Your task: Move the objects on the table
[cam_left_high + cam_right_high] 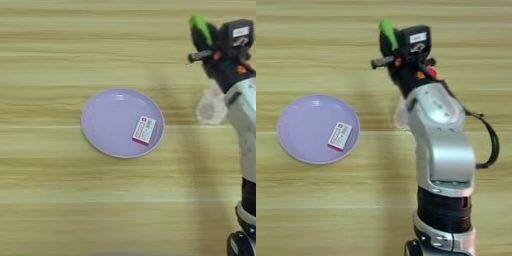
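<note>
We see the green bar point(388, 29) raised near the far edge of the table point(316, 200), right of the middle, tilted with its upper end leaning left. It sits against the black fingers of the gripper point(392, 42) and is part of the gripper itself, which is shut. A short dark rod sticks out to the left just below the bar. Behind the bar is the black block of the wrist with a small white label on top.

The bottle point(211, 107) shows only in part. In the left eye view its clear body appears as a pale blur just left of the silver forearm point(438, 135), near the table's right edge. In the right eye view the forearm covers most of it, and a bit of red, probably its cap point(432, 72), peeks out beside the wrist. We cannot tell whether it stands upright or leans.

The forearm runs from the near edge up toward the far edge, with a black cable point(491, 140) looping out on its right side.

Left of the arm, well apart from it, a lilac plate point(102, 120) lies flat around the table's middle. A small white card point(144, 130) with red print lies in the plate's right part.
</note>
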Action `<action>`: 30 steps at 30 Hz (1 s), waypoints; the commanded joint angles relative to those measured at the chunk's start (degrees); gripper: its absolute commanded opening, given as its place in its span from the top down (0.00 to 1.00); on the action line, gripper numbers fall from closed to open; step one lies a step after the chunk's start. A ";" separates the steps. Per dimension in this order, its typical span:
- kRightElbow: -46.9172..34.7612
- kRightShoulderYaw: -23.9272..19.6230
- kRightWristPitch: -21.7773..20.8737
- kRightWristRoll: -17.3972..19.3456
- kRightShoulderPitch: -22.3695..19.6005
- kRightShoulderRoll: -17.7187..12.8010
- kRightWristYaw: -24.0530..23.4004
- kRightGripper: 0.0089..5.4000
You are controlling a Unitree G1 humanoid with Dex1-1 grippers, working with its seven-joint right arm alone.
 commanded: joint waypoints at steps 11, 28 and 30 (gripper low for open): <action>-3.94 -17.86 -0.20 4.30 4.19 -8.62 -1.92 0.86; 21.57 -19.18 -10.39 3.46 8.32 -10.23 -1.69 0.86; 25.24 -18.95 -11.73 3.15 8.00 -10.51 -1.91 0.86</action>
